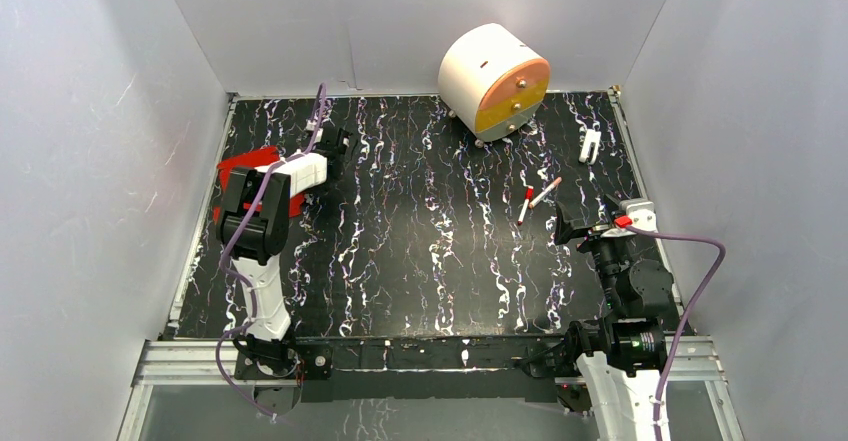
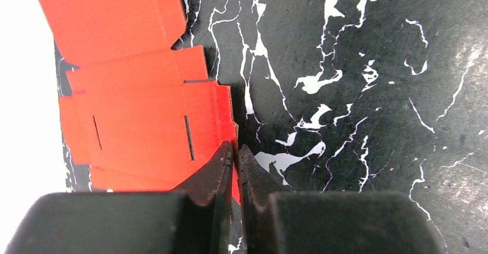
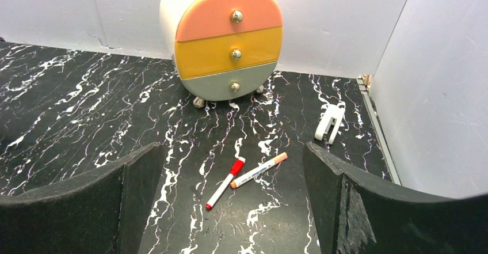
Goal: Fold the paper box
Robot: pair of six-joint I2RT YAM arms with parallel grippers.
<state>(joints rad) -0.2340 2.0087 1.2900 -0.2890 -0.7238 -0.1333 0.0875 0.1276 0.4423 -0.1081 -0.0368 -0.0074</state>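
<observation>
1. The right arm sits at the near right of the tabletop. Its jaws gape wide and hold nothing, well apart from the task's thing.
2. The left arm is far nearer. Its jaws are pinched almost together on the right-hand edge of the paper box.
3. That box is a flat creased sheet at the far left. It spreads leftward from the jaws, with its longer run seemingly leading away from the wrist.
4. The left wall crowds the sheet, so folding room looks to be rightward, over bare tabletop.
5. The drum stands well apart at the back.
</observation>
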